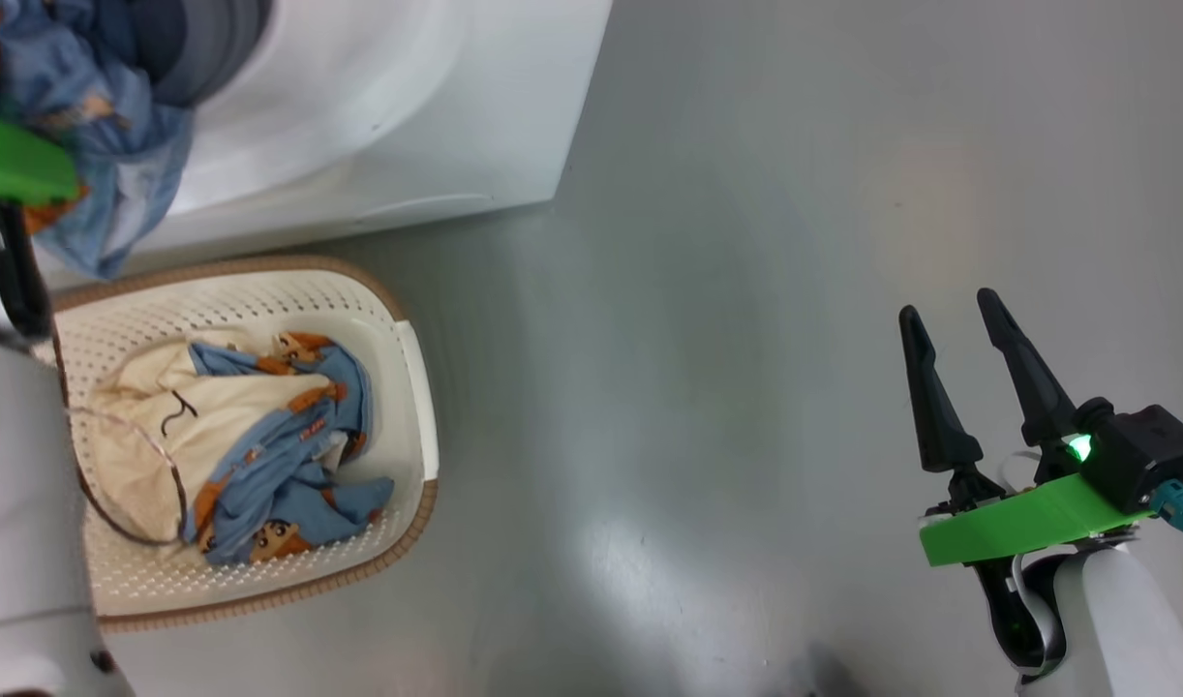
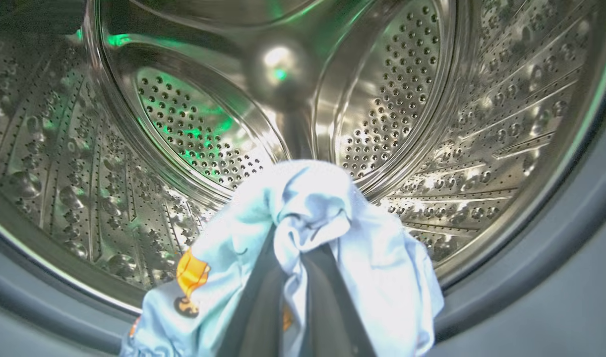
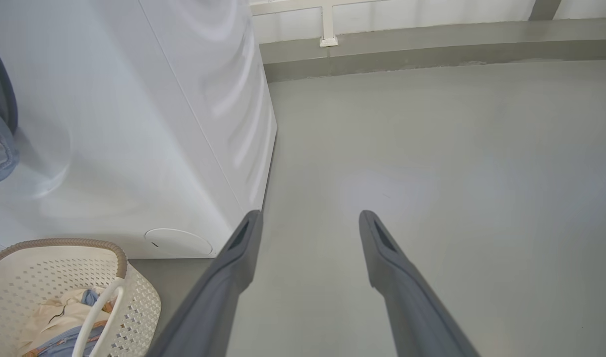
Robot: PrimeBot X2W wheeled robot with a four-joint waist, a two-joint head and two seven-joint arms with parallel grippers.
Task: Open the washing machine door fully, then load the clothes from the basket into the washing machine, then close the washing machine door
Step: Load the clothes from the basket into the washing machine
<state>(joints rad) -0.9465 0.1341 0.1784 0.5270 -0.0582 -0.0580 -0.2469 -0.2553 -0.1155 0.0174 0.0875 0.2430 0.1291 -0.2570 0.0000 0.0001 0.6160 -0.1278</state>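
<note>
Gripping a blue garment (image 2: 333, 213) with the left gripper (image 2: 297, 250), fingers (image 2: 263, 302) clenched tight into the bunched fabric. Holding it at the mouth of the washer (image 1: 408, 116), in front of the steel drum (image 2: 407, 99) and over the lower part of the grey ring (image 2: 531, 277). Orange cartoon print on the fold hanging down at lower left.

From the head: the same garment (image 1: 98, 126) as a blue bundle at the washer's opening, draped down over its white front.

Just in front of the washer, below that bundle: the basket (image 1: 262, 300), standing on the floor (image 1: 698, 387), close to the washer's base. Inside it, more clothes (image 1: 262, 436): a cream piece with blue, orange-printed fabric heaped across it.

Well off to the right of the washer, past its corner, over bare floor: the right gripper (image 1: 948, 308), fingers released, spread wide with nothing between them. From its own wrist, again spread and empty (image 3: 310, 214), pointing along the floor beside the washer's side panel (image 3: 134, 124), with the basket (image 3: 45, 263) at that panel's foot, lower left.
</note>
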